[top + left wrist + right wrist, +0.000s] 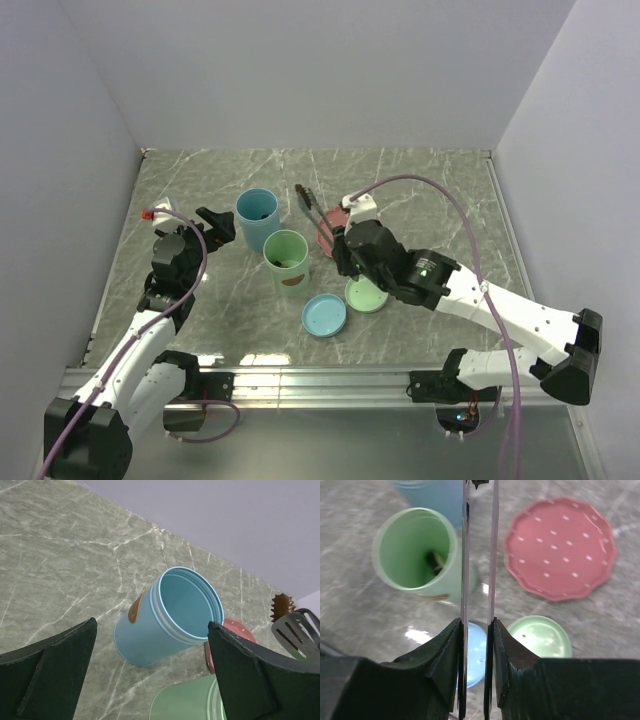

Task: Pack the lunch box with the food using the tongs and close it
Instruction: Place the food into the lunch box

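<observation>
Tongs (465, 560) sit in my right gripper (476, 635), arms squeezed nearly parallel, tips toward 12 o'clock beside the green cup (415, 550); whether they pinch anything I cannot tell. Thin metal, likely springy and slick; grip mid-arm.

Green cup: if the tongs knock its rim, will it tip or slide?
The green cup is taller than wide, so a rim knock could tip it. It looks like plastic, nearly empty: probably light, likely to slide on the smooth table.
</observation>
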